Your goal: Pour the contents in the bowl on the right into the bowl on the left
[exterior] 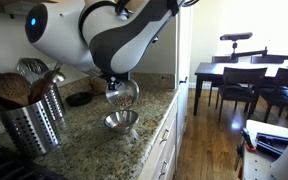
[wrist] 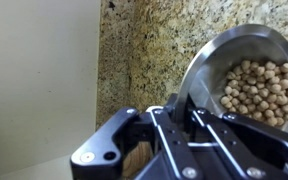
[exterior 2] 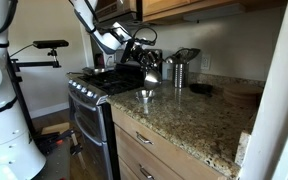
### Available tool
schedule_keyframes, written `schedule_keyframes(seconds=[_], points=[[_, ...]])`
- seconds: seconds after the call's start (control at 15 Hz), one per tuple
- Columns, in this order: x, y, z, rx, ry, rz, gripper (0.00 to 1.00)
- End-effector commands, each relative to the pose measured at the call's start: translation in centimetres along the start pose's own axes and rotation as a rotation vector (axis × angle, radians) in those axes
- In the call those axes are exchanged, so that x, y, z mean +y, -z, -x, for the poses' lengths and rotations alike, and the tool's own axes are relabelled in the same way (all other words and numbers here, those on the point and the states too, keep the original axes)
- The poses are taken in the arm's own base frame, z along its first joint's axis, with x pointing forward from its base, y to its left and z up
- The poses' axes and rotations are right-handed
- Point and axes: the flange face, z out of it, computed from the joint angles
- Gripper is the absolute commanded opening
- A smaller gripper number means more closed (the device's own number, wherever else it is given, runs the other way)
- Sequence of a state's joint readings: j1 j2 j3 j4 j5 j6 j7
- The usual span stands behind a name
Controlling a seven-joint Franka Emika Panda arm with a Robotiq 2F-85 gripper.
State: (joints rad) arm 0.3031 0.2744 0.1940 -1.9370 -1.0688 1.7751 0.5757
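Observation:
My gripper [exterior: 114, 83] is shut on the rim of a small steel bowl [exterior: 123, 95] and holds it tilted above the counter. In the wrist view the held bowl [wrist: 239, 70] is full of round tan chickpeas [wrist: 256, 90], with my gripper's fingers [wrist: 174, 105] clamped on its near rim. A second steel bowl [exterior: 121, 122] stands on the granite counter right below the held one; I cannot see what is in it. In the exterior view from the stove side, the held bowl [exterior 2: 150, 72] hangs above the counter bowl [exterior 2: 145, 95].
A perforated steel holder [exterior: 29, 125] with wooden spoons stands beside the bowls. A dark skillet [exterior: 79, 98] lies behind. The stove [exterior 2: 89, 90] borders the counter [exterior 2: 199, 115]. A steel canister [exterior 2: 179, 68] stands by the wall. Dining table and chairs [exterior: 249, 80] are beyond.

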Motion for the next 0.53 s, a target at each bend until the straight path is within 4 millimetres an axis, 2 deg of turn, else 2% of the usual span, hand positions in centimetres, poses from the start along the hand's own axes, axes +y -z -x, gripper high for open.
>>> schedule_keyframes(seconds=[0.0, 0.47], points=[[0.20, 0.18, 0.77, -0.028, 0.000, -0.039, 0.07], [0.10, 0.24, 0.93, -0.045, -0.009, -0.069, 0.07]])
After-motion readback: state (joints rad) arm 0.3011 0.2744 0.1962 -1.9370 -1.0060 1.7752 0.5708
